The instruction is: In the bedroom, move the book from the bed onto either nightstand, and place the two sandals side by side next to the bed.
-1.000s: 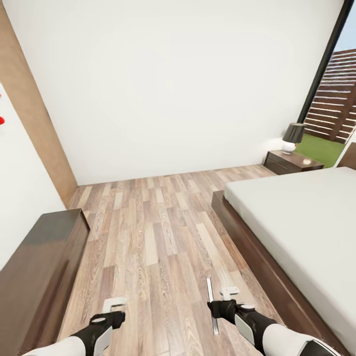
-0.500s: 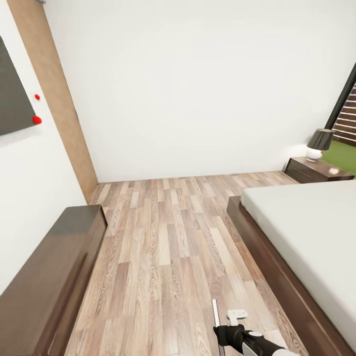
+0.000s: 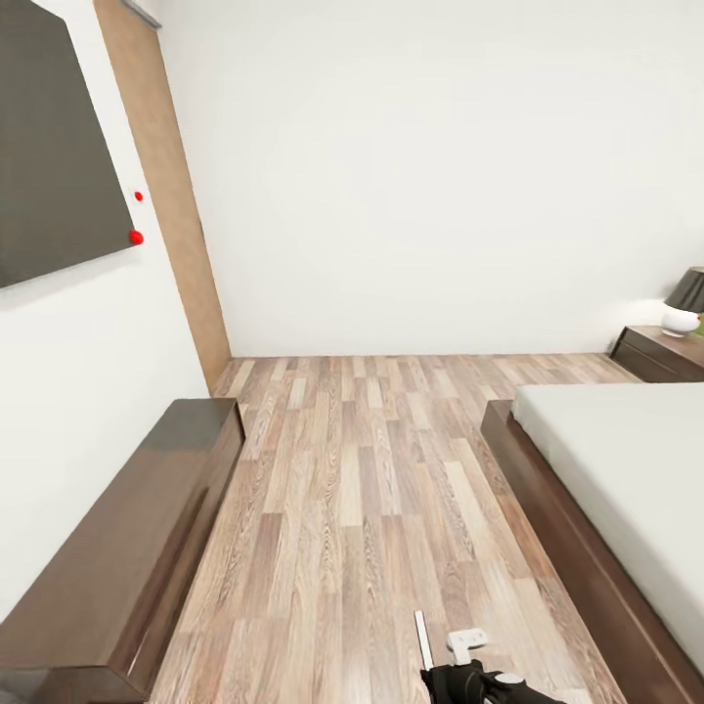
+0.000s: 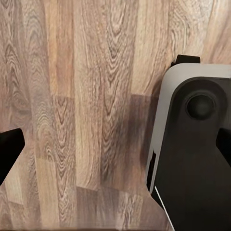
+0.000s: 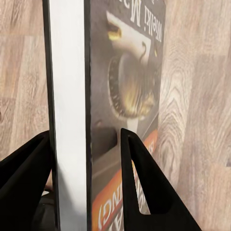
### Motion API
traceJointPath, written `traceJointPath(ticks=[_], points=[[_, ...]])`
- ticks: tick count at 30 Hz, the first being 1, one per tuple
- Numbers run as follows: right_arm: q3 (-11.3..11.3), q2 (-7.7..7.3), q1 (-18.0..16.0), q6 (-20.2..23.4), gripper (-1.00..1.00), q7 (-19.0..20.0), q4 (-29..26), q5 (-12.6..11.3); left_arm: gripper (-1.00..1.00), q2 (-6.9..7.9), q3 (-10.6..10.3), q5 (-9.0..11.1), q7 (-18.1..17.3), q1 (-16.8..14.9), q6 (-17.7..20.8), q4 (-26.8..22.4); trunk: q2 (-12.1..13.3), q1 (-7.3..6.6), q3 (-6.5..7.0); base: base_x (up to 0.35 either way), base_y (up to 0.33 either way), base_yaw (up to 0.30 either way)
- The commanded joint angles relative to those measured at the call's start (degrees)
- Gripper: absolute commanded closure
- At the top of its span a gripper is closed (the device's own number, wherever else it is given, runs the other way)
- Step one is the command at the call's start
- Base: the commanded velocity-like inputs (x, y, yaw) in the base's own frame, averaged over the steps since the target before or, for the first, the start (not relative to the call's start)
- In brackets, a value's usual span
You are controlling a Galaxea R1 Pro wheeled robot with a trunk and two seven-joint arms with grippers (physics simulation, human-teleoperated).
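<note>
My right gripper sits at the bottom edge of the head view, shut on the book, which stands edge-on over the wood floor. In the right wrist view the book shows its dark cover with an orange band, and black fingers press on both sides of it. The bed, with its grey mattress and dark frame, runs along the right. A nightstand stands at the far right by the wall. My left gripper hangs open over bare floor. The sandals are out of view.
A long low dark-wood bench lines the left wall under a dark wall panel with red dots. A lamp stands on the nightstand. Wood floor stretches between bench and bed. Part of my base shows in the left wrist view.
The camera has turned left: bed and nightstand slid toward the right edge, the wall panel came in, and my left arm dropped out of the head view. The book stays in my right gripper.
</note>
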Motion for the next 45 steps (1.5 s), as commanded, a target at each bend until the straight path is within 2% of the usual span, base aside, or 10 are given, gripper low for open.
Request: traceJointPath(ticks=[1,2,3,4,6,10,21,24,33,45], points=[[-2.4,0.18,0.0,-0.7,1.0,0.6,1.2,2.1,-1.0,-0.02,-0.5,0.6,0.1,0.0,-0.1,0.0,-0.1,0.01,-0.04,0.0,0.0,0.251],[-13.7,0.27,0.0,-1.9,1.0,0.8,2.2,13.9,-1.0,-0.03,-0.4,0.7,0.1,0.0,-0.1,0.1,-0.1,0.01,-0.01,0.0,0.0,0.237],[-17.4,0.25,0.0,-2.2,1.0,0.7,2.3,17.9,-1.0,-0.03,-0.4,0.7,0.1,0.0,-0.1,0.1,-0.1,0.01,0.02,0.0,0.0,0.222],[-27.9,0.21,0.0,-2.5,1.0,0.4,2.3,30.2,-1.0,0.02,-0.4,0.7,0.1,0.0,-0.1,0.1,-0.1,0.01,0.05,0.0,0.0,0.209],[-36.7,0.16,0.0,-2.6,1.0,0.2,2.3,39.8,-1.0,0.08,-0.4,0.6,0.1,0.0,-0.1,0.1,-0.1,0.01,0.09,0.0,0.0,0.161],[-47.0,0.04,0.0,-3.0,1.0,0.0,2.3,49.5,-1.0,0.02,-0.4,0.6,0.1,0.0,-0.1,0.1,-0.1,0.01,0.12,0.0,0.0,0.061],[-48.8,0.02,0.0,-3.3,1.0,-0.1,2.2,50.8,-1.0,0.02,-0.4,0.7,0.1,0.0,-0.2,0.1,-0.1,0.01,0.13,0.0,0.0,0.004],[-49.0,0.06,0.0,-3.5,1.0,-0.1,2.2,50.9,-1.0,-0.07,3.0,0.2,0.1,-1.4,-1.3,-0.5,-0.1,0.01,0.13,0.0,0.0,0.0],[-49.1,0.04,-0.1,-3.0,1.0,-0.3,1.4,50.9,-1.0,-0.37,13.5,-13.2,0.0,-2.6,-5.5,-1.6,-0.1,0.01,0.13,0.0,0.0,0.0],[-49.3,0.23,-0.2,6.1,1.0,-1.8,-16.1,50.8,-1.0,-0.72,14.8,-14.9,-0.1,-1.3,-6.5,-0.3,-0.1,0.01,0.13,0.0,0.0,0.0]])
